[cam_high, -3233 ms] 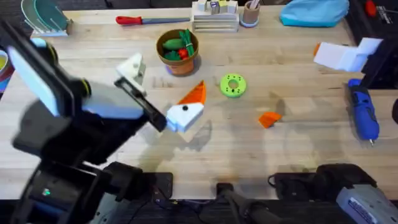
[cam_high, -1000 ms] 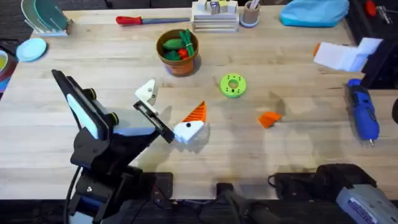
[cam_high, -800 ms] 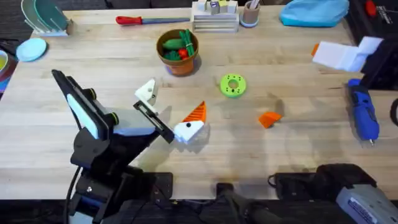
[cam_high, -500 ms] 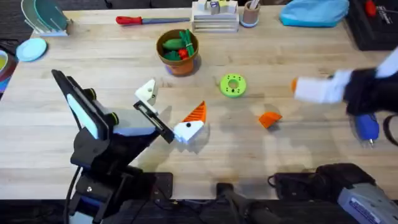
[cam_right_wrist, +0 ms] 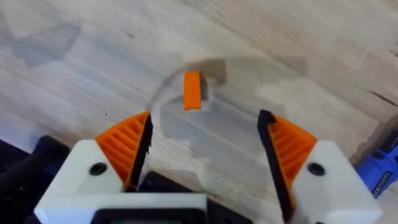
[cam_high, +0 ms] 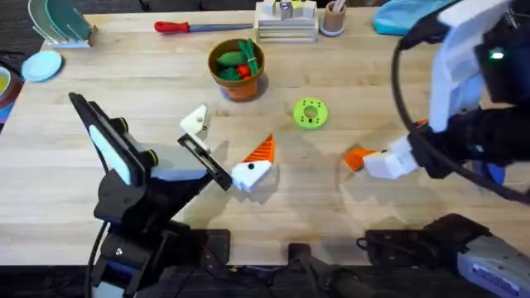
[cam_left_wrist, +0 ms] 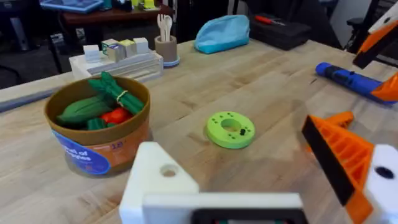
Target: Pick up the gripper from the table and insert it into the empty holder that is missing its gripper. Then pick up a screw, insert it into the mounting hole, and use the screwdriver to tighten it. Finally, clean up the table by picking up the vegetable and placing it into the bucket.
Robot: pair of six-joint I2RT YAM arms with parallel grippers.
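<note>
Orange, the loose gripper (cam_right_wrist: 193, 90) lies on the table (cam_high: 373, 223), apparently untouched, below the right gripper (cam_right_wrist: 205, 152), jaws wide; the left gripper (cam_high: 224, 145) also spreads wide, its holder (cam_left_wrist: 163, 177) bare.

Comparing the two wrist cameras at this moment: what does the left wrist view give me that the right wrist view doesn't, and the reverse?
The left wrist view adds the bucket with vegetables in it, the green ring disc, and the left arm's own holder, a bare white block with no orange finger.

The right wrist view adds a full view of the loose orange gripper lying on the wood, just ahead of the open right gripper, roughly in line with the gap between its two orange fingers.

Both share the table and the blue screwdriver.
</note>
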